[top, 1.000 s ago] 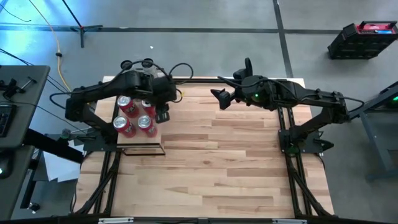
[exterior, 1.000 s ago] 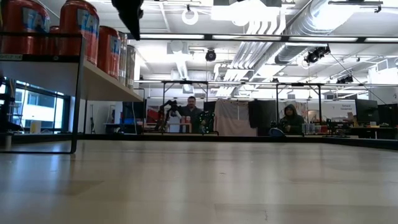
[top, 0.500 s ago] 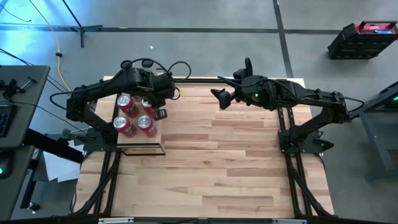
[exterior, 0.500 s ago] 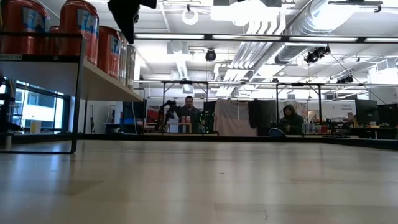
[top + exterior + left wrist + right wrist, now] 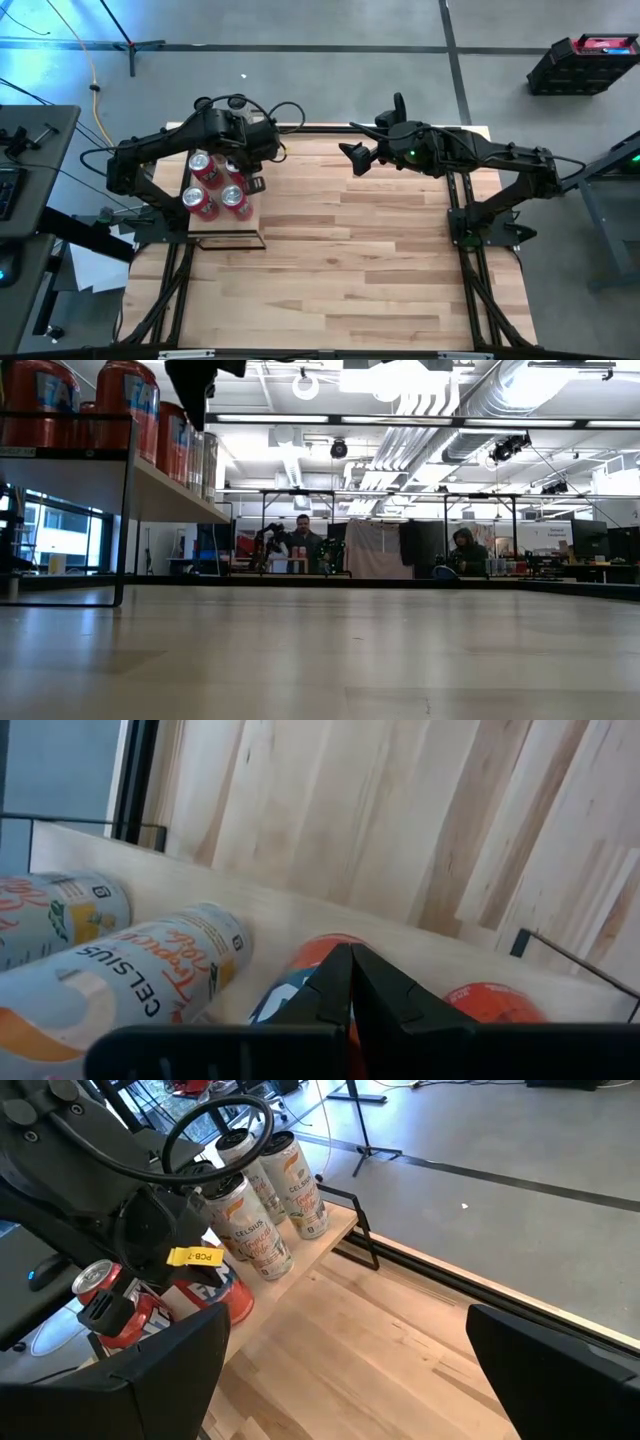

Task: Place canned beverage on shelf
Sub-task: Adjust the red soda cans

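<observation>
Red cans (image 5: 211,187) upright on pale-wood shelf (image 5: 225,226), table's left.

four views: overhead, table-level, two wrist-mounted.

high view looks straight down on the whole table (image 5: 330,250) and both arms. low view sits at tabletop height, facing level into the room, shelf (image 5: 150,485) close at its left. left wrist view is very near the cans (image 5: 150,970) on the shelf. right wrist view looks across the table from farther off; all four share shelf and cans.
</observation>
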{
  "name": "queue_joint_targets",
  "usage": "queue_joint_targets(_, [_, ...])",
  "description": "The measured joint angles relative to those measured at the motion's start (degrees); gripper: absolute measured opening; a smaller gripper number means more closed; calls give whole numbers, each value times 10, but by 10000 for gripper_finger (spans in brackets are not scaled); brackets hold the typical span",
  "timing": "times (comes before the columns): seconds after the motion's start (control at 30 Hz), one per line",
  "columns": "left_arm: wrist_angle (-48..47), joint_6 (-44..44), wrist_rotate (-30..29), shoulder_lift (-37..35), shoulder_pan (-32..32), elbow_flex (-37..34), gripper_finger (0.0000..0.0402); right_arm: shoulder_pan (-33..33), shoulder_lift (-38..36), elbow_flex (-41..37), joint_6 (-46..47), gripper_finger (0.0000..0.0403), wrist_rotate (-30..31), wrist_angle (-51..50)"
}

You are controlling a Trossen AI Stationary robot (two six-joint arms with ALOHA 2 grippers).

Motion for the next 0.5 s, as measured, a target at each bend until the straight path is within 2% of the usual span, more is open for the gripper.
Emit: queue_joint_targets(0.5, [-20,-10,5,-6,-3,0,1,0,0,0,-9,392,1,-2])
